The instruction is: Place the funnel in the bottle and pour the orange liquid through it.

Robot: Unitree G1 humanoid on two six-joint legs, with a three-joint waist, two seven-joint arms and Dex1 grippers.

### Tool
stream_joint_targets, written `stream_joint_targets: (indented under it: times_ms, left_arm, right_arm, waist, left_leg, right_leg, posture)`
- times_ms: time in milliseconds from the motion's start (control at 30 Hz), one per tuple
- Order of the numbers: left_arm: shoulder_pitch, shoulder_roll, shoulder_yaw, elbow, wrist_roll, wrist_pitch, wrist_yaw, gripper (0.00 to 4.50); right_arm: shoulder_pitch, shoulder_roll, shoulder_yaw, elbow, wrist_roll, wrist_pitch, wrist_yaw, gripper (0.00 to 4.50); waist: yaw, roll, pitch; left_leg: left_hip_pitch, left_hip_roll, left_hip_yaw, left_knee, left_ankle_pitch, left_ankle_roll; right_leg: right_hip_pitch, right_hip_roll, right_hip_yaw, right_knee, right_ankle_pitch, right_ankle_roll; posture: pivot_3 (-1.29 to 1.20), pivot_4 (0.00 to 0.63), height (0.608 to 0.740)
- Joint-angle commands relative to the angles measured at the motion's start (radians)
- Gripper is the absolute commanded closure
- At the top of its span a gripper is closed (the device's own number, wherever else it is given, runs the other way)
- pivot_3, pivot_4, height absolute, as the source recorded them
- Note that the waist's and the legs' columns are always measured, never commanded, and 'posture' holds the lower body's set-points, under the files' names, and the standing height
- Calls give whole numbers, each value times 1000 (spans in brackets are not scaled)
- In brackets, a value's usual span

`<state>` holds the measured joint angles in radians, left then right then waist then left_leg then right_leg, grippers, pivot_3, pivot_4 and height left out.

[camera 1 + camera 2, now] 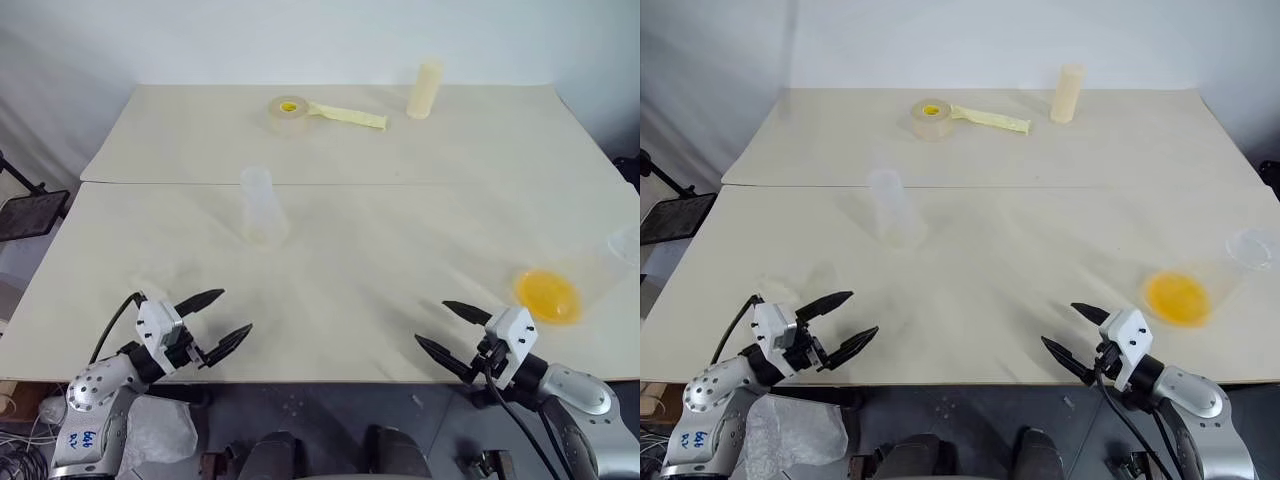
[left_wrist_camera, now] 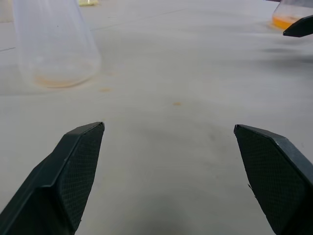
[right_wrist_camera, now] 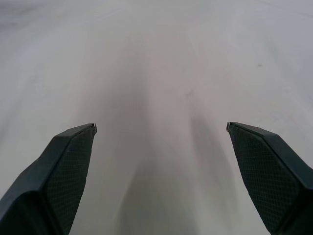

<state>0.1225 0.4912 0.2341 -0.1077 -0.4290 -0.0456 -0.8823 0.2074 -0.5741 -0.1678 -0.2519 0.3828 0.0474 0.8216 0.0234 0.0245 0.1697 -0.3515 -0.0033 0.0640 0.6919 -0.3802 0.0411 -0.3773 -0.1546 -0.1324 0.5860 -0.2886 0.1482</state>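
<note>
Jaws of both grippers wide, empty, over the table's [image 1: 330, 350] near edge, bottle [image 1: 262, 208] well beyond.

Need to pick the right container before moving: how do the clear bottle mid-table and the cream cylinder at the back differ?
The bottle is see-through with a wide base tapering to its neck; the cream cylinder is opaque and straight-sided. The bottle stands mid-table, the cylinder at the far edge beside the tape roll. Both stand upright.

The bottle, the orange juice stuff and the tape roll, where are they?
bottle [image 1: 262, 212], left eye view, on its clear body.
orange liquid [image 1: 547, 296], left eye view, middle of the patch.
tape roll [image 1: 289, 113], left eye view, on its ring.
</note>
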Motion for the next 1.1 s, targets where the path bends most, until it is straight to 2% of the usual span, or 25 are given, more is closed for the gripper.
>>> stream_joint_targets:
  times_ms: [33,300,600,800,900,1100]
  left_arm:
    - [-5,11,3,-27,-13,-5,-5,0]
    - [-1,-14,18,-133,-45,122,124,0]
    - [34,27,101,-273,-89,195,184,0]
    - [-120,109,178,-226,-117,316,262,0]
    - [-250,137,134,-129,-102,381,270,0]
    - [-461,132,42,88,-27,324,225,0]
  right_arm:
    - [-11,6,-21,-24,14,-22,-4,22]
    - [-44,1,-9,-2,16,-21,13,22]
    - [-118,1,12,51,14,-32,59,22]
    - [-206,14,29,64,18,-21,61,22]
    - [-228,17,37,49,18,-11,54,22]
    - [-256,29,47,-32,43,42,20,22]
  waist:
    - [0,0,0]
    - [0,-1,0]
    - [1,-1,0]
    - [1,-1,1]
    - [3,-1,1]
    - [0,-2,1]
  left_leg:
    - [0,0,0,0,0,0]
    - [0,0,-1,1,0,0]
    - [0,1,-1,2,0,0]
    - [-1,1,-2,5,0,-1]
    - [-1,1,-3,5,-1,-1]
    - [-1,0,-2,5,-1,-2]
  right_leg:
    - [0,0,0,0,0,0]
    - [0,0,0,1,0,0]
    - [0,1,1,1,0,0]
    - [0,1,0,2,0,0]
    - [1,2,1,3,0,0]
    - [0,4,0,3,0,0]
  posture:
    - [0,150,740]
    - [0,150,740]
    - [0,150,740]
    - [0,150,740]
    - [0,150,740]
    - [0,150,740]
